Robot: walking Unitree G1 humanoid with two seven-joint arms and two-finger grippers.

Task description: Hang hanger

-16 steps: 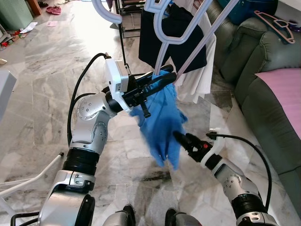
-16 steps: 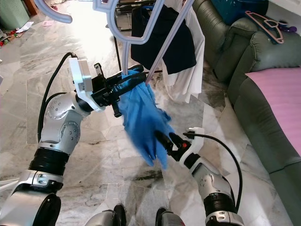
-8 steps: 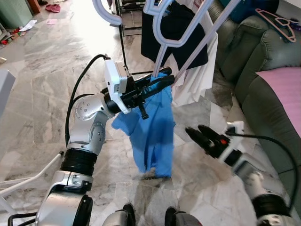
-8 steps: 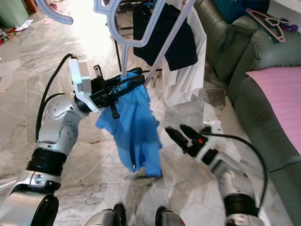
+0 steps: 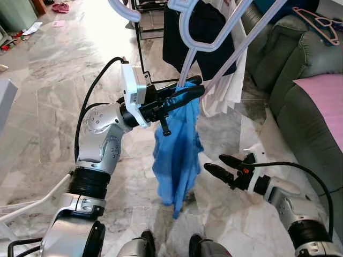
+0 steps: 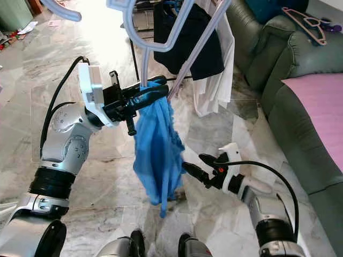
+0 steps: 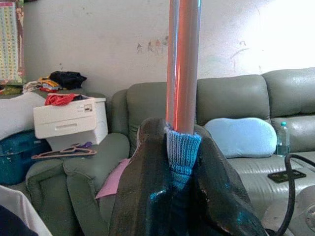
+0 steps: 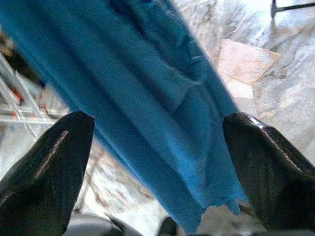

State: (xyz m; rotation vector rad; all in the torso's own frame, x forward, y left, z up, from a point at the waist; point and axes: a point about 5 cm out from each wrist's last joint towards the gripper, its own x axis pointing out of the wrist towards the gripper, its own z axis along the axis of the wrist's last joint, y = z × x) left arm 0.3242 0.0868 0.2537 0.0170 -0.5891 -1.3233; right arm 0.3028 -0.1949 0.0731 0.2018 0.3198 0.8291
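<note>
A blue shirt [image 5: 177, 155] hangs straight down from a pale lavender hanger [image 5: 185, 64] whose hook rises close to my head. My left gripper [image 5: 192, 90] is held out at chest height, shut on one end of the hanger and the shirt's collar. The left wrist view shows the hanger's rod [image 7: 183, 64] and blue knit [image 7: 181, 152] pinched between the fingers [image 7: 147, 191]. My right gripper [image 5: 213, 162] is low on the right, open, its tips just beside the shirt's lower half. In the right wrist view the shirt [image 8: 147, 98] hangs between the spread fingers [image 8: 44, 167].
A clothes rack with black and white garments [image 5: 201, 27] stands just behind the hanger. A green sofa [image 5: 300, 107] with a pink blanket [image 5: 327, 96] and a pink hanger [image 5: 317, 17] runs along the right. A white rack leg [image 5: 32, 206] lies low on the left, on marble floor.
The right gripper left the shirt's lower folds, swung out to the right, then came back beside it, open. The shirt, bunched before, now hangs straight. The left gripper kept its hold.
</note>
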